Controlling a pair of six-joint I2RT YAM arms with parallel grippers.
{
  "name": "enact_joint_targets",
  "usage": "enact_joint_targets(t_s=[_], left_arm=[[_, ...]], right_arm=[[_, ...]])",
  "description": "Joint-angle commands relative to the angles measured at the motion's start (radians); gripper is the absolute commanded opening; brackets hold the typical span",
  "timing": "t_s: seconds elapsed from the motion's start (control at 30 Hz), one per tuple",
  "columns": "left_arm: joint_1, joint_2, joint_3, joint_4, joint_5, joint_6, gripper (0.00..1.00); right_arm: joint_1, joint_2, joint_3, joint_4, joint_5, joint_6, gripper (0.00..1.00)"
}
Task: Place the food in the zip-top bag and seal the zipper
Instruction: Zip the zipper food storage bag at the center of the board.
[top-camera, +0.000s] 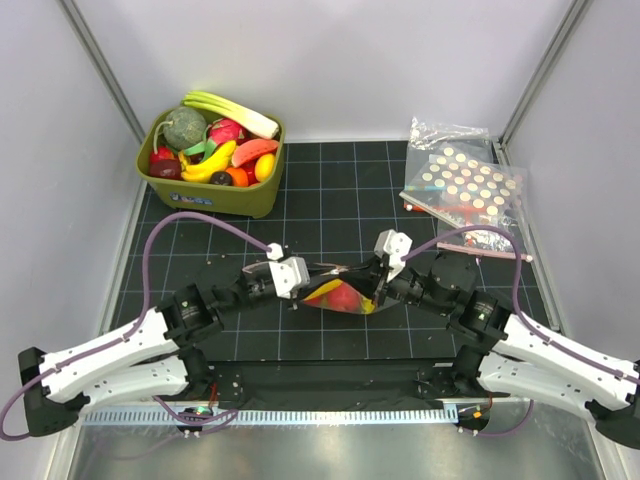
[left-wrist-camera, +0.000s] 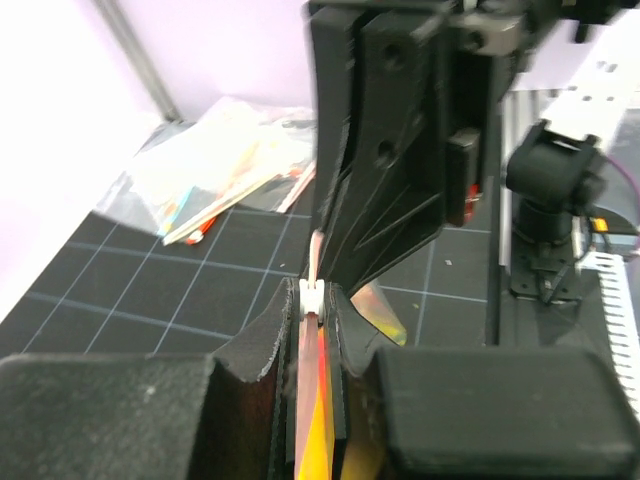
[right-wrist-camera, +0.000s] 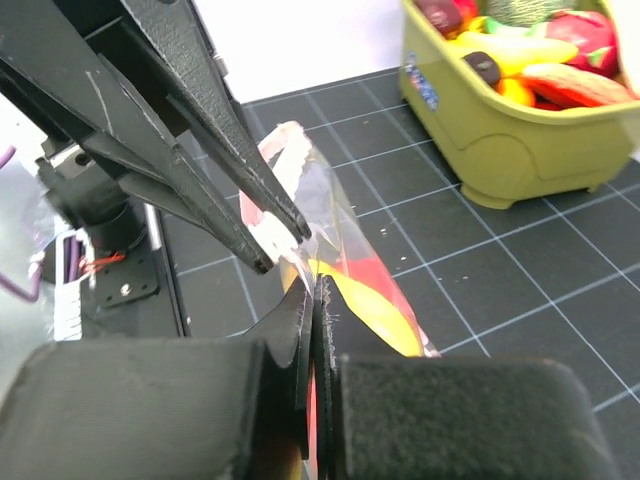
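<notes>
Zip-top bag (top-camera: 340, 293) pinched by both grippers, mid-desk, with food inside.

The clear, crinkly bag hangs in the air above the black gridded desk (top-camera: 330, 190), between the two arms. Yellow banana (top-camera: 322, 291) and red fruit (top-camera: 347, 297) show through its film. The left fingers (top-camera: 308, 282) are clenched on the pinkish-red zipper (left-wrist-camera: 316, 255), right by a small white piece on the strip. The right fingers (top-camera: 378, 285) are clamped tight on the bag's top edge right next to the left fingers. The two pairs of fingers meet almost tip to tip, so each wrist view is largely blocked by the other arm's black fingers. An olive bin (top-camera: 215, 195) heaped with toy produce sits at the far left, well apart. Larger dotted clear bags (top-camera: 462, 185) lie at the far right.
</notes>
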Motion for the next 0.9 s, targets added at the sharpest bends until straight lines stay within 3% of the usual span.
enact_joint_targets(t_s=[0.0,0.17,0.67,0.87], left_arm=[[-0.003,0.004,0.039,0.028,-0.119,-0.019,0.0],[-0.001,0.036,0.051,0.02,-0.174,-0.019,0.0],[-0.001,0.108,0.094,-0.04,-0.31,-0.03,0.0],[-0.001,0.11,0.096,-0.047,-0.374,-0.04,0.0]], right_arm=[[-0.002,-0.067,-0.019,0.131,0.139,0.032,0.01],[-0.002,-0.159,-0.071,0.177,0.337,0.078,0.01],[-0.002,-0.435,-0.177,0.242,1.173,0.071,0.01],[0.0,-0.455,-0.217,0.326,1.34,0.041,0.01]])
